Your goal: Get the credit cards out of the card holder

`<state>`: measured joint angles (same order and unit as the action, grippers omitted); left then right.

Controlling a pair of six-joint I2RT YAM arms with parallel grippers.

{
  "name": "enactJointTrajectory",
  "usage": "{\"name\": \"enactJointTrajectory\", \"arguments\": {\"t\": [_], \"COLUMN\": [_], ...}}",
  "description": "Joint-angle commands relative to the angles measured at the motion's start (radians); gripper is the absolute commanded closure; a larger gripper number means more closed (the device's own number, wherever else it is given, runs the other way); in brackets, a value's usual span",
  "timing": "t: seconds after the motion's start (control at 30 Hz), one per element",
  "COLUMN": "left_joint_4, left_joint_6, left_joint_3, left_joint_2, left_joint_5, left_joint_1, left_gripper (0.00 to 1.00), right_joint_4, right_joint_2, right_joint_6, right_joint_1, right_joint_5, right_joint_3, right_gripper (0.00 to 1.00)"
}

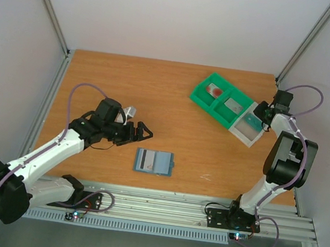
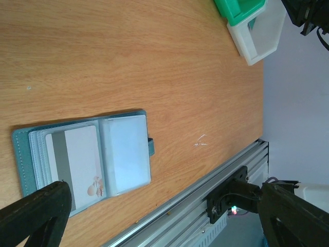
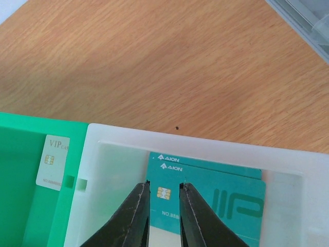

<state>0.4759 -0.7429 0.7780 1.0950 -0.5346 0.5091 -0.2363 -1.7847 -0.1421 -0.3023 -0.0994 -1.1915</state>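
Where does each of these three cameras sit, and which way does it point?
Top external: fixed above and behind the bases, looking down on the table; left arm and right arm show whole.
Left wrist: on the left arm, facing the open card holder past its own left fingers.
Right wrist: on the right arm, looking down into the white bin at teal cards, right fingers in front.
Shared: the top and left wrist views both show the card holder.
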Motion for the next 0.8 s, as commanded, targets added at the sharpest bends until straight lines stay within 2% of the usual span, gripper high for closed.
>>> {"name": "enactJointTrajectory", "arguments": {"t": [0.0,0.13,0.37,0.57,0.77], "left_joint_4": [0.014,0.045,0.099,0.11,0.04], "left_joint_6": [0.056,0.082,0.116,0.115,0.086], "left_joint_3": [0.033,0.053,0.066,0.084,0.063], "left_joint_2": [0.02,0.04,0.074,0.132,0.181], "left_joint_5": [0.016,0.035,0.114,0.137,0.12], "left_joint_1": [0.0,0.0,0.0,0.0,0.0], "left_gripper": [0.01,0.02,0.11,0.19,0.31], "right_joint_4": [-0.022,-0.045,-0.118,-0.203,-0.274], "right_joint_2": [0.001,0.021,0.062,0.144,0.225], "right_joint_6": [0.018,0.04,0.122,0.235,0.3], "right_joint_1": [-0.006,-0.006,0.032,0.14,0.235], "right_joint_5": [0.017,0.013,0.017,-0.02,-0.117], "right_joint_3": [-0.028,-0.036,-0.061,-0.053,-0.028], "right_gripper": [0.83,0.83,0.82,0.8,0.79]}}
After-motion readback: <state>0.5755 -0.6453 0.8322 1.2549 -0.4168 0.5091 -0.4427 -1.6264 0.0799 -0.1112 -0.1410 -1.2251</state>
